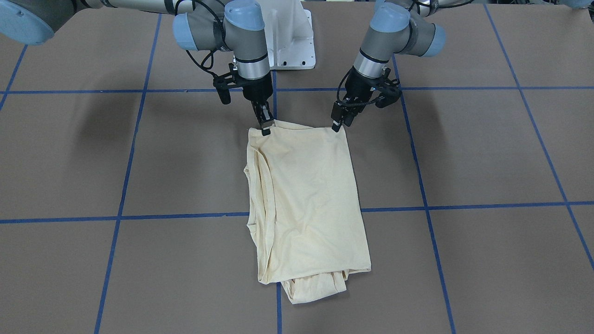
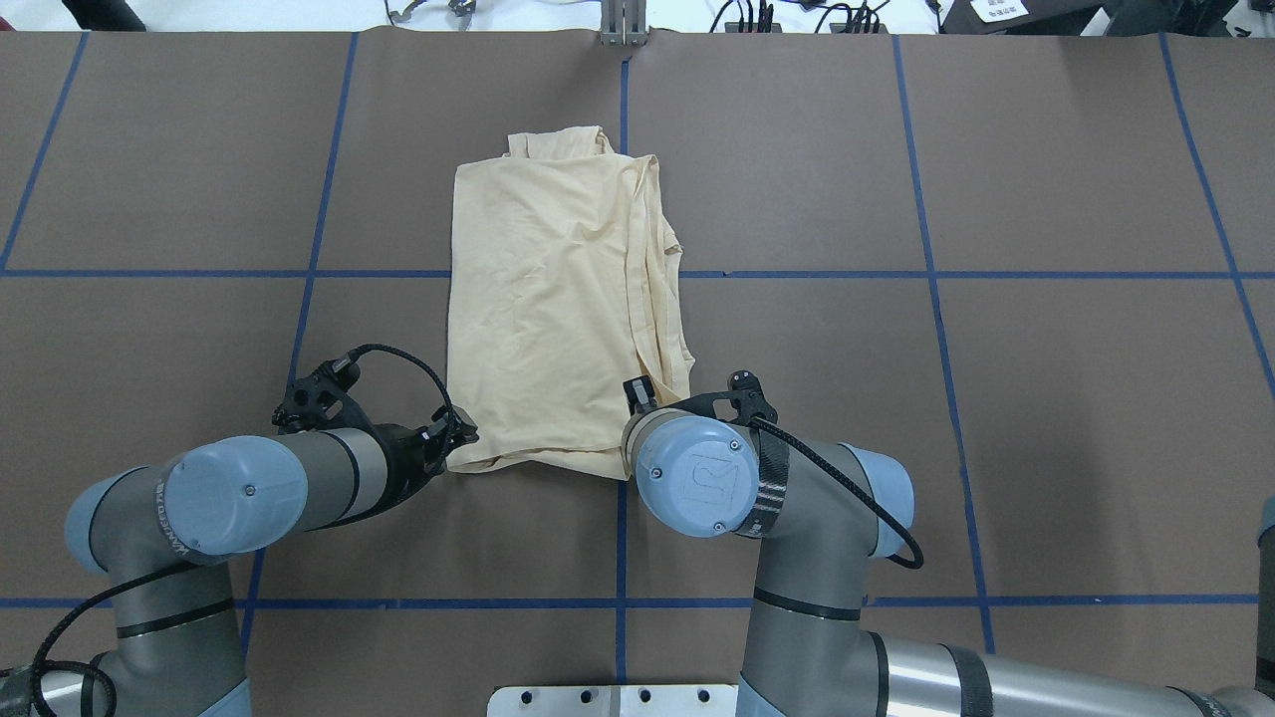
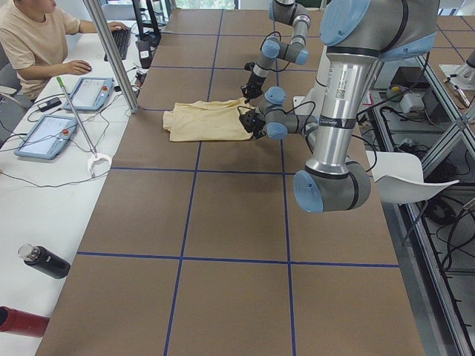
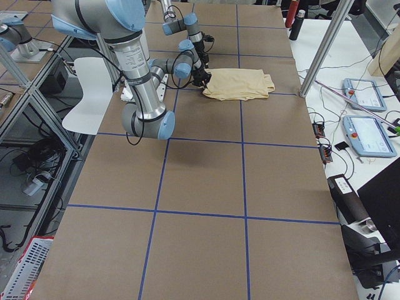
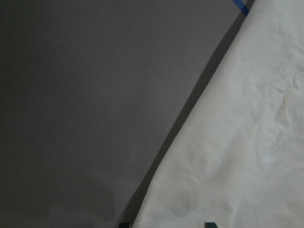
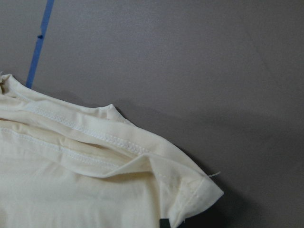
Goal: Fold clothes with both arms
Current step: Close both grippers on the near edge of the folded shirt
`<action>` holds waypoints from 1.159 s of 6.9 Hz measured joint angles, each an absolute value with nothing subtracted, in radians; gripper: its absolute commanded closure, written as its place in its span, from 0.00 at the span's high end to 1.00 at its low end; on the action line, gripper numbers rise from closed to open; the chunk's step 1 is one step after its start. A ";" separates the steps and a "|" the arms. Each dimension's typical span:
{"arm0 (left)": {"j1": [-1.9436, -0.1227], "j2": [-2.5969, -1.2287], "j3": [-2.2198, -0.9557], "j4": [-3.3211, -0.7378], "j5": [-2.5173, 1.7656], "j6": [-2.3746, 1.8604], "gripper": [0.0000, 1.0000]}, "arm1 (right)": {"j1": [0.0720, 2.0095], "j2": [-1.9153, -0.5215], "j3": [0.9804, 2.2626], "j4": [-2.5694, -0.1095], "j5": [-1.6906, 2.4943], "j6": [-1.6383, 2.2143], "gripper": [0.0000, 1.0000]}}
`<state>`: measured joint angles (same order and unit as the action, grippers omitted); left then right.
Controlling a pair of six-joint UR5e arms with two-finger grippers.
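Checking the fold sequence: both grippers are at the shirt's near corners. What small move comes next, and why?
Probably close the left gripper on its corner. The left gripper and right gripper sit at the two robot-side corners of the T-shirt, a long strip still to be halved. The right jaws are closed, the left ones still part open.

T-shirt (image 1: 306, 195): pale cream-yellow, plain on the side facing up, hem stitching the same colour. It looks almost white in the left wrist view, probably just the lighting.
table (image 1: 487, 148): flat greyish brown.
tape lines (image 1: 185, 215): blue, in a big square grid.
left arm (image 1: 371, 51), right arm (image 1: 250, 46): silver-grey tubes, light blue caps, black cables.
left gripper (image 1: 341, 123), right gripper (image 1: 264, 124): black.
base (image 1: 292, 41): white.
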<state>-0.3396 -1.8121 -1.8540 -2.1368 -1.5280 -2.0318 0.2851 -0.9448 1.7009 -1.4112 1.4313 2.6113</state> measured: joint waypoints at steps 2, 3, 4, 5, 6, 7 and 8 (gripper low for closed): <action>-0.335 -1.814 -1.851 -2.137 -1.528 -2.032 0.61 | 0.285 -0.945 1.701 -1.411 1.431 2.611 0.00; -0.332 -1.814 -1.851 -2.137 -1.528 -2.033 0.59 | 0.285 -0.946 1.701 -1.411 1.431 2.611 0.00; -0.329 -1.814 -1.850 -2.137 -1.528 -2.033 0.57 | 0.285 -0.947 1.701 -1.411 1.431 2.611 0.00; -0.327 -1.814 -1.849 -2.137 -1.528 -2.033 0.55 | 0.285 -0.947 1.701 -1.411 1.431 2.611 0.00; -0.326 -1.814 -1.849 -2.136 -1.527 -2.033 0.53 | 0.285 -0.948 1.701 -1.411 1.431 2.611 0.00; -0.325 -1.814 -1.849 -2.136 -1.527 -2.033 0.52 | 0.285 -0.949 1.701 -1.411 1.431 2.611 0.00; -0.325 -1.814 -1.849 -2.136 -1.526 -2.033 0.51 | 0.285 -0.949 1.701 -1.411 1.431 2.611 0.00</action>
